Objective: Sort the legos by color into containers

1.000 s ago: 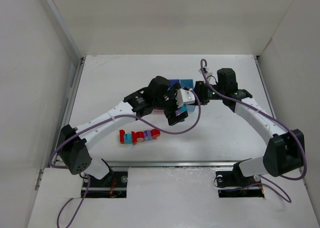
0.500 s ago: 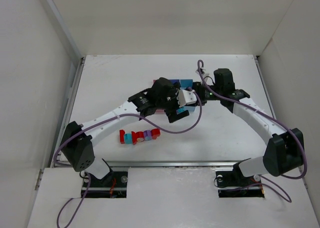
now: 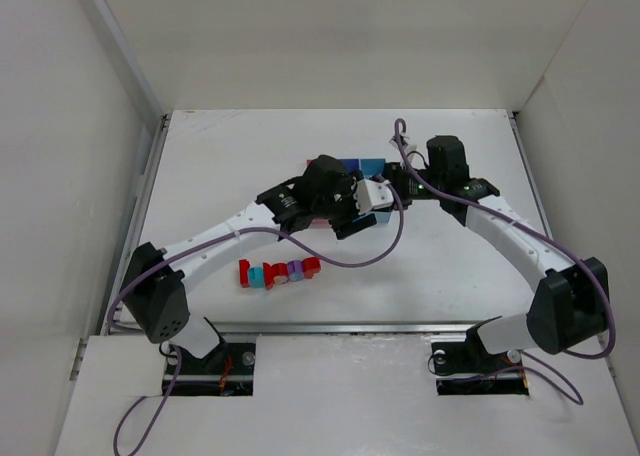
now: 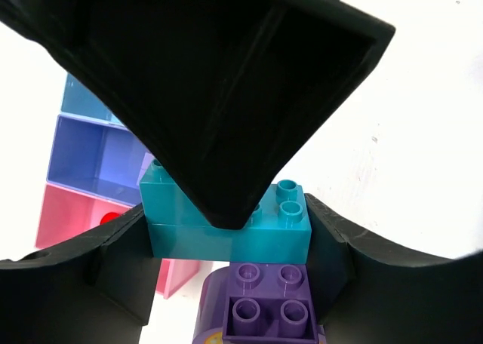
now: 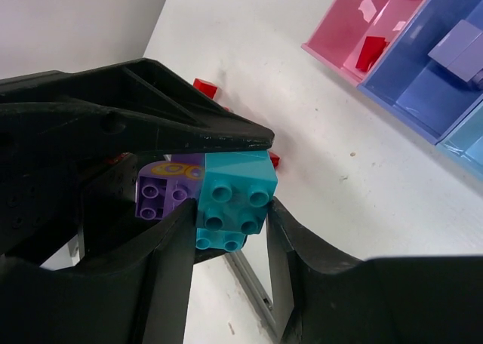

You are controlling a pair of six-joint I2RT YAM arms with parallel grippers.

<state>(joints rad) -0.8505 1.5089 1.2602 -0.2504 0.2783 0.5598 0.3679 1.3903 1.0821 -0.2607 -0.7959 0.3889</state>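
A clump of teal legos [image 4: 226, 234] with a purple lego [image 4: 260, 306] stuck to it hangs above the table between both grippers. My left gripper [image 4: 226, 231] is shut on the teal lego, its fingers [image 4: 332, 253] pressing both ends. My right gripper [image 5: 230, 208] is shut on the same teal lego [image 5: 234, 193], with the purple lego [image 5: 160, 189] beside it. The containers stand close by: pink [image 5: 339, 38], purple-blue [image 5: 423, 95] and light blue [image 5: 464, 144]. Red pieces [image 5: 370, 53] lie in the pink bin and a purple piece [image 5: 456, 50] in the purple-blue one.
A row of loose red, purple and teal legos [image 3: 278, 272] lies on the table in front of the left arm. A loose red lego [image 5: 204, 87] shows in the right wrist view. The bins [image 3: 360, 165] are mostly covered by both wrists in the top view.
My left gripper has shut on the teal lego clump. Both wrists shifted slightly toward the bins a second ago and have since held still.
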